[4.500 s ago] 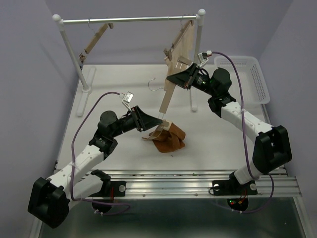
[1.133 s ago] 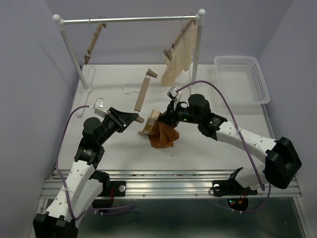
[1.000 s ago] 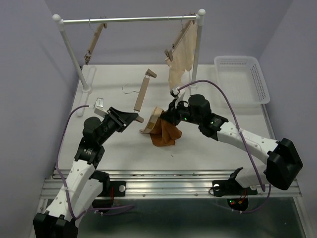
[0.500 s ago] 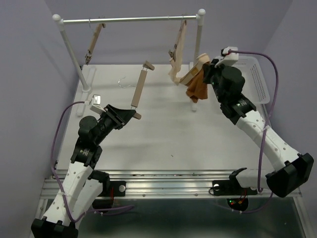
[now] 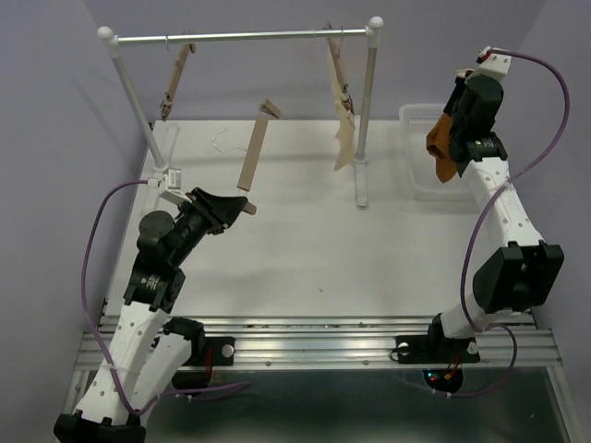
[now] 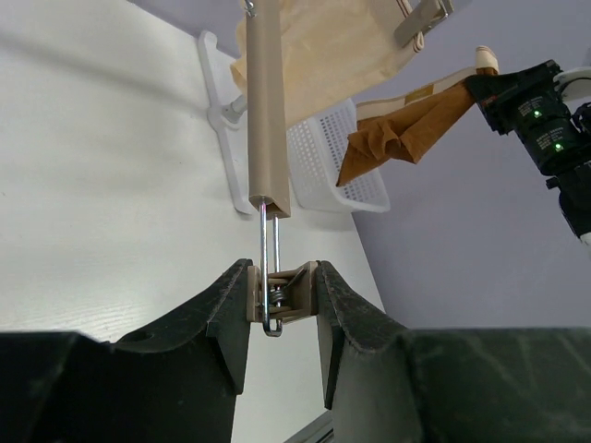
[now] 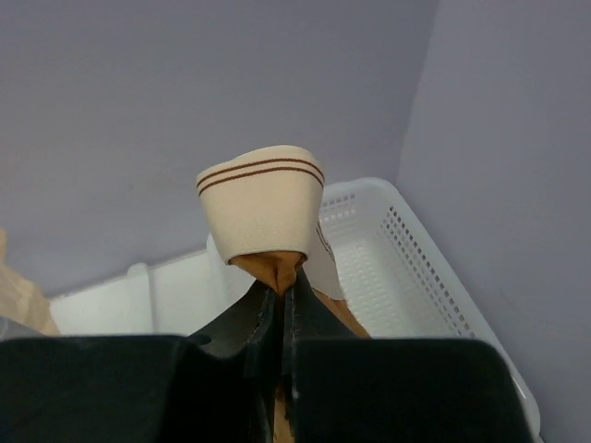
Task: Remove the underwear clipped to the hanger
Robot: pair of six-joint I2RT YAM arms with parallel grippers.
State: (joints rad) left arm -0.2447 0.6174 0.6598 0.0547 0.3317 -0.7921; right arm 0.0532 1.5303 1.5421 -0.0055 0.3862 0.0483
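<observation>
**Underwear off the hanger, held over the basket**

Right claw, upper right of the overhead view, is pinched shut on the rust-brown underwear, which dangles over the white basket. Left claw, centre left, grips the end clip of the bare wooden hanger, held tilted above the worktop.

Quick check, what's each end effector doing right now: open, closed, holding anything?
Left end effector: closed on the clip end of the hanger.
Right end effector: closed on the underwear.
</observation>
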